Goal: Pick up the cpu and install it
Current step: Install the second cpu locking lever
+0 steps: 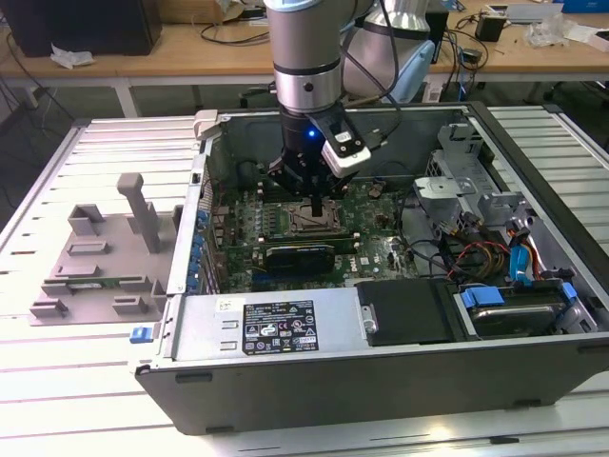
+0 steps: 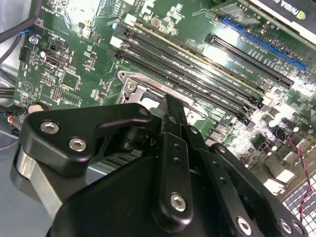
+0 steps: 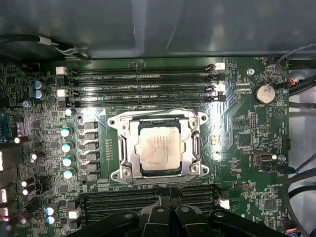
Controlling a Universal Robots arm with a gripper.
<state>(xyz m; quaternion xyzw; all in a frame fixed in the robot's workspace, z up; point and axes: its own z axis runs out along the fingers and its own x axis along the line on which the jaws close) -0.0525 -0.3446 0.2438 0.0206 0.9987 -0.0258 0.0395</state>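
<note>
The cpu (image 3: 158, 146) was seen lying flat in the socket (image 3: 157, 146) on the motherboard (image 3: 237, 133), frame not yet closed. The gripper (image 1: 317, 207) was held just above it, fingers apparently pressed together, nothing pinched. Risk judged: chip possibly seated crooked, pins bent if pressed.

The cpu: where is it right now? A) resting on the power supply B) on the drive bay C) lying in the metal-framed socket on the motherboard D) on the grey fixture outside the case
C: in the first wrist view the cpu lies flat inside the socket frame on the motherboard, with the gripper down over that spot in the exterior view.
</note>
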